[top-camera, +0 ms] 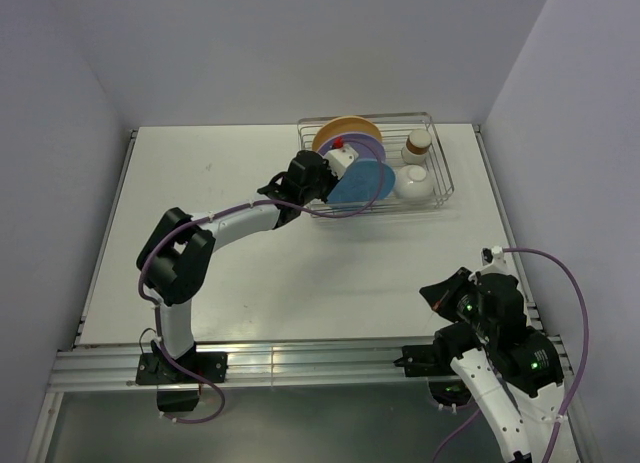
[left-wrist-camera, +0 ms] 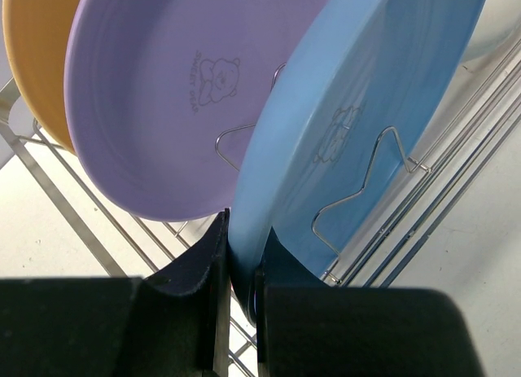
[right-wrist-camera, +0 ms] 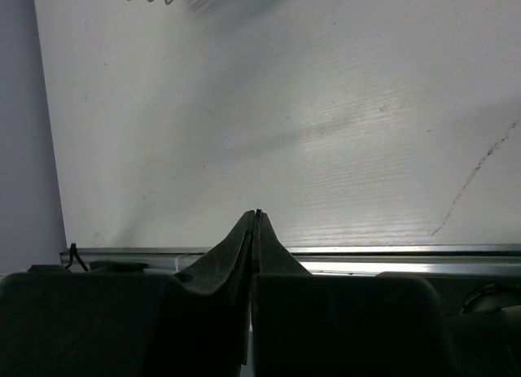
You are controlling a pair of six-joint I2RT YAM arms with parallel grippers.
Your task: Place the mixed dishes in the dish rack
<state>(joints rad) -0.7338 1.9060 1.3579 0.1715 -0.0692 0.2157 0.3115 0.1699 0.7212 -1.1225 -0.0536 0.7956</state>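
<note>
The orange plate (left-wrist-camera: 37,51), purple plate (left-wrist-camera: 163,100), cup (top-camera: 418,143) and bowl (top-camera: 414,183) all sit in the rack (top-camera: 445,173). The left fingers (left-wrist-camera: 218,255) pinch the blue plate (left-wrist-camera: 366,108), which stands beside the purple one. Only letting go seems left. The right fingers (right-wrist-camera: 248,234) are closed and hold nothing.

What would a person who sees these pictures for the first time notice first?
Most striking is the blue plate, pinched at its rim by the left gripper and leaning among the wire dividers of the dish rack at the table's back edge. Behind it stand the lavender plate and the orange plate, with a white cup and a white bowl at the rack's right end.
</note>
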